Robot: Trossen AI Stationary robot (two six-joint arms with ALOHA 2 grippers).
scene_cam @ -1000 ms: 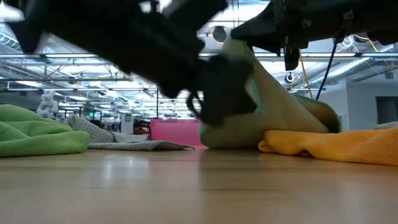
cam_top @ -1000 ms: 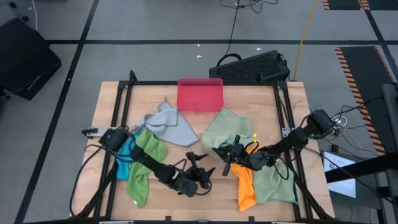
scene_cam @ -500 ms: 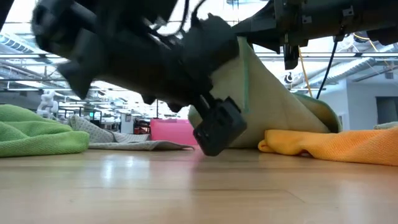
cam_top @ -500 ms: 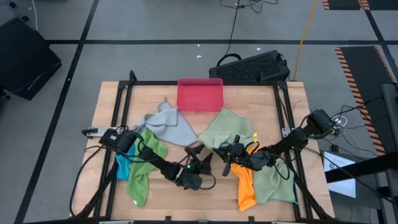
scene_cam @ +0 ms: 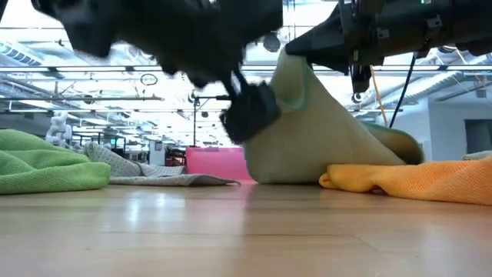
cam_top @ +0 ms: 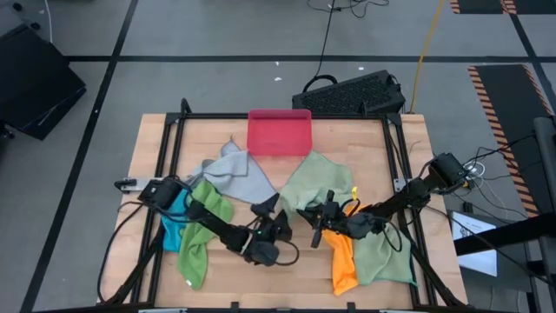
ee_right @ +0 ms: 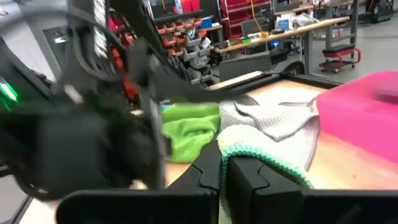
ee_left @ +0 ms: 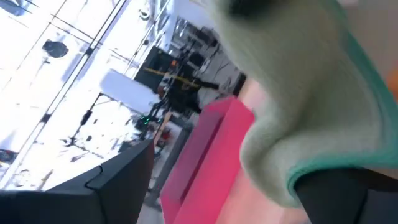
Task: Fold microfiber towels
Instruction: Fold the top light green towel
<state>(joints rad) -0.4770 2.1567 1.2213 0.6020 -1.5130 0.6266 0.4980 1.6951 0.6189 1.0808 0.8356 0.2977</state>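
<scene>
So the right gripper (cam_top: 314, 219) sits mid-table, fingers pressed together on the edge of the pale green towel (cam_top: 317, 183), pinching a teal-trimmed corner of it. From the low camera that towel (scene_cam: 323, 138) is pulled up off the wood into a tent shape, hanging from the right gripper (scene_cam: 355, 77) above it. The right wrist camera shows the same teal hem (ee_right: 261, 158) squeezed between its two dark fingers (ee_right: 211, 177).

The left gripper (cam_top: 271, 217) is right beside it, tips spread wide and holding nothing, pointed at the lifted towel. In its own wrist camera the towel corner (ee_left: 298, 118) fills the right side of the frame, very close.

Rest of the towels are scattered on the table (cam_top: 152, 139): a grey towel (cam_top: 236, 174) just in front of the pink tray (cam_top: 279, 132), a bright green towel (cam_top: 201, 230) under the left arm with a blue towel (cam_top: 174, 224) poking out next to it, an orange towel (cam_top: 344, 256) and another light green towel (cam_top: 382, 256) under the right arm. None of them look folded yet
</scene>
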